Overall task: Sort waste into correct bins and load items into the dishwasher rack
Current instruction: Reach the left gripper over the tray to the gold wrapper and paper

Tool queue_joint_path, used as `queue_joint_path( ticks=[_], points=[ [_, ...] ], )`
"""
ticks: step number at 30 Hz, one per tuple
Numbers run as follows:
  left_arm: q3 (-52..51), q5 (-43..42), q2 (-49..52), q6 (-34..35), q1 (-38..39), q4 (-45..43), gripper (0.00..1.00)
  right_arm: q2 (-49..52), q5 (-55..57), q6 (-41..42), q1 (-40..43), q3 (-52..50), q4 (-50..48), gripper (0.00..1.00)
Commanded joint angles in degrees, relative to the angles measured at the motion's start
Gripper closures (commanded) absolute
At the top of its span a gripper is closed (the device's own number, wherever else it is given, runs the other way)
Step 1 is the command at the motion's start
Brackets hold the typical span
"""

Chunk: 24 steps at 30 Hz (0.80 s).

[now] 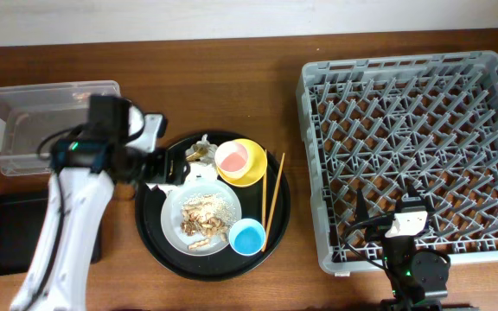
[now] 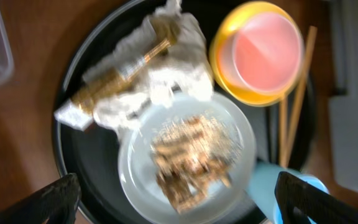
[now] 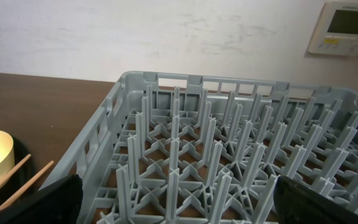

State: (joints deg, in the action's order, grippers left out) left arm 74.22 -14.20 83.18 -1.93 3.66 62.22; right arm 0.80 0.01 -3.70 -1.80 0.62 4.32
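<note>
My left claw hung spread wide, empty, over plate of scraps. Just beyond, napkins; gold wrapper lay diagonally across them, print unreadable. Chopsticks ran alongside yellow bowl holding pink cup, on round tray. My right claw was open, empty, before rack.

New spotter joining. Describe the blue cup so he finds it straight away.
Find the grey rack; left of it lies the round black tray. In the overhead view the blue cup stands on that tray at the plate's lower right, beside the chopsticks. It is the only blue thing, and stands alone, whereas the pink cup sits in the yellow bowl.
</note>
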Motion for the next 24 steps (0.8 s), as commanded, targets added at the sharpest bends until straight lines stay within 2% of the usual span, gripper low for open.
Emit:
queue_joint_path(
  ticks=[1, 7, 8, 10, 12, 13, 14, 17, 20, 24],
  points=[
    [3.5, 8.3, 5.9, 1.0, 3.0, -4.0, 0.01, -0.4, 0.5, -0.3, 0.2, -0.3, 0.4, 0.02],
    [3.5, 9.6, 11.4, -0.2, 3.1, -13.6, 0.01, -0.4, 0.5, -0.3, 0.2, -0.3, 0.4, 0.02],
    [3.5, 9.6, 12.0, -1.5, 3.1, -14.3, 0.09, -0.4, 0.5, -0.3, 0.2, -0.3, 0.4, 0.02],
    [3.5, 9.5, 14.2, -4.1, 3.1, -15.0, 0.16, -0.4, 0.5, -0.3, 0.2, -0.3, 0.4, 0.02],
    [3.5, 9.5, 15.7, -4.4, 3.0, -14.6, 0.16, -0.4, 0.5, -0.3, 0.2, -0.3, 0.4, 0.01],
    [3.5, 9.6, 16.6, -4.5, 3.1, -14.3, 0.2, -0.4, 0.5, -0.3, 0.2, -0.3, 0.4, 0.02],
    [3.5, 9.6, 17.8, -5.6, 3.1, -14.2, 0.3, -0.4, 0.5, -0.3, 0.2, -0.3, 0.4, 0.02],
    [3.5, 9.6, 21.5, -8.3, 2.9, -14.9, 0.33, -0.4, 0.5, -0.3, 0.2, -0.3, 0.4, 0.01],
    [3.5, 9.6, 23.9, -8.3, 2.8, -14.9, 0.38, -0.4, 0.5, -0.3, 0.2, -0.3, 0.4, 0.02],
    [3.5, 9.6, 25.9, -8.3, 2.8, -14.9, 0.4, -0.4, 0.5, -0.3, 0.2, -0.3, 0.4, 0.02]
  ],
)
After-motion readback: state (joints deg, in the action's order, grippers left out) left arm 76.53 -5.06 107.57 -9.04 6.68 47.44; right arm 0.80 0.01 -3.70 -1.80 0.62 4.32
